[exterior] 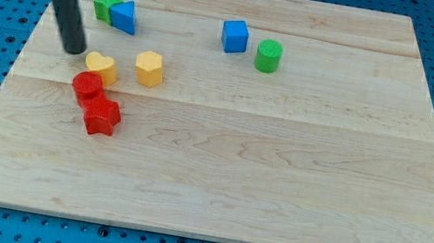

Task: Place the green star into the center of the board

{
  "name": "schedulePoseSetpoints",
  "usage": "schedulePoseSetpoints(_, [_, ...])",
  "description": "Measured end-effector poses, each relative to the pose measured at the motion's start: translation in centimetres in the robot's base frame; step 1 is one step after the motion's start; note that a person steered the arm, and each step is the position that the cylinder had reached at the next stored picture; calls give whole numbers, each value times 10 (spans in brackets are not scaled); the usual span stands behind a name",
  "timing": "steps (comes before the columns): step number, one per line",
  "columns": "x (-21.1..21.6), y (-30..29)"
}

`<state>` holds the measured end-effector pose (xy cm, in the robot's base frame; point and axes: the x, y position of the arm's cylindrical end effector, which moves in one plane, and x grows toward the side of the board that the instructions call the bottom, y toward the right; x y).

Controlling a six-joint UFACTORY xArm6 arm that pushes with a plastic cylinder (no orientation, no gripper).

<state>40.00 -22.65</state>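
My tip (75,50), the lower end of the straight dark rod (there are no jaws to open or close), rests on the pale wooden worktop (277,185) just left of the yellow heart-shaped block (102,66). The small green star-shaped block (106,5) sits at the far left, touching the blue block (124,16). It looks light, rigid and easy to slide; I judge pushing its far-left side best. No writing is legible.

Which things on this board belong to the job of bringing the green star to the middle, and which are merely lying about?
Belonging to the job:
green star
my tip, below and left of the star
board

Lying about:
blue block, touching the star
blue cube
green cylinder
yellow heart
yellow hexagon
red cylinder
red star
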Motion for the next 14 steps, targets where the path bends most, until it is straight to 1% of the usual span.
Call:
schedulePoseSetpoints(1, [31, -12])
schedulePoseSetpoints(2, [28, 19])
schedulePoseSetpoints(4, [11, 41])
schedulePoseSetpoints(5, [-7, 26])
schedulePoseSetpoints(7, [-94, -14])
schedulePoseSetpoints(8, [-123, -13])
schedulePoseSetpoints(9, [-123, 44])
schedulePoseSetpoints(11, [-103, 45])
schedulePoseSetpoints(12, [-110, 77])
schedulePoseSetpoints(14, [-132, 84])
